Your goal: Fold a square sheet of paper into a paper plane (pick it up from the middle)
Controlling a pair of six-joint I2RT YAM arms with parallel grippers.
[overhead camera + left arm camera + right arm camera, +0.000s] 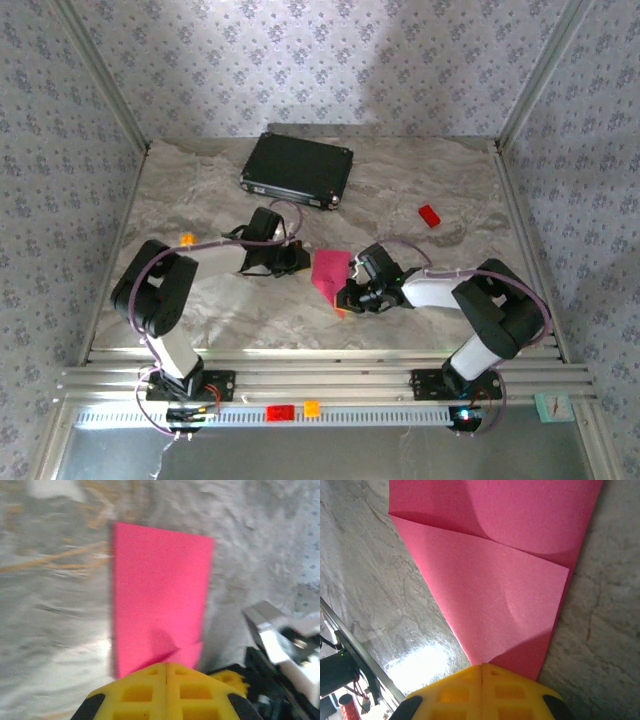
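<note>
Your pink paper [331,270] lies mid-table [440,180] between the two grippers. It is a folded strip whose long axis runs far to near, slightly tilted. The left gripper [300,259] is closed at its left edge and the right gripper [349,297] is closed at its near folded corner. Whether either pinches it is unclear, and the left wrist view is blurred.

left end effector [297,260]: jaws together, low | right end effector [348,297]: jaws together, low

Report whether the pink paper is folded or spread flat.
Folded. The paper shows a diagonal crease with one layer lying over another, narrowing to a point.
</note>
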